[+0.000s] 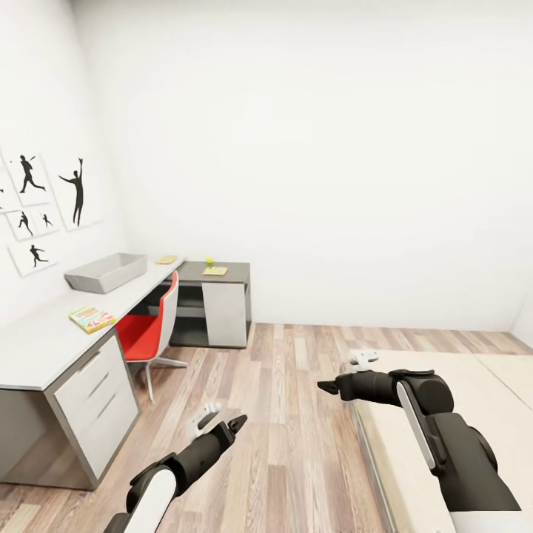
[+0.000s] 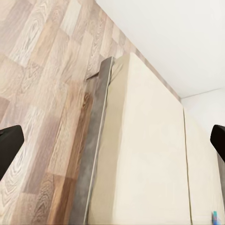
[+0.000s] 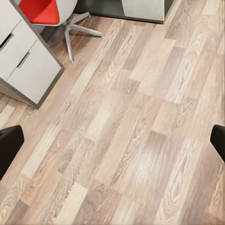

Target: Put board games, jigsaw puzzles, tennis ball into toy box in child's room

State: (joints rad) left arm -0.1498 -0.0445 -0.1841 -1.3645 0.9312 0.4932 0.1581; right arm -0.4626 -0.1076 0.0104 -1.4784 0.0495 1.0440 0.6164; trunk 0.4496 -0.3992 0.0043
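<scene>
White-walled child's room with wood floor (image 1: 296, 414). L-shaped desk (image 1: 44, 340) carries the grey toy box (image 1: 106, 272), a green-yellow board game (image 1: 92, 319) nearer the robot, a jigsaw puzzle (image 1: 215, 271) and tennis ball (image 1: 209, 260) farther along. Left gripper (image 2: 112, 143) and right gripper (image 3: 112, 143) both spread, empty.

Open floor (image 1: 296, 414); chair (image 1: 152, 329) beside table (image 1: 44, 340)

On the table (image 1: 44, 344): one grey toy box (image 1: 106, 272), one green-yellow-red board game (image 1: 92, 319), two flat jigsaw puzzles (image 1: 167, 260) (image 1: 215, 271), one tennis ball (image 1: 209, 260). One red chair (image 1: 144, 331) is tucked against it.
</scene>
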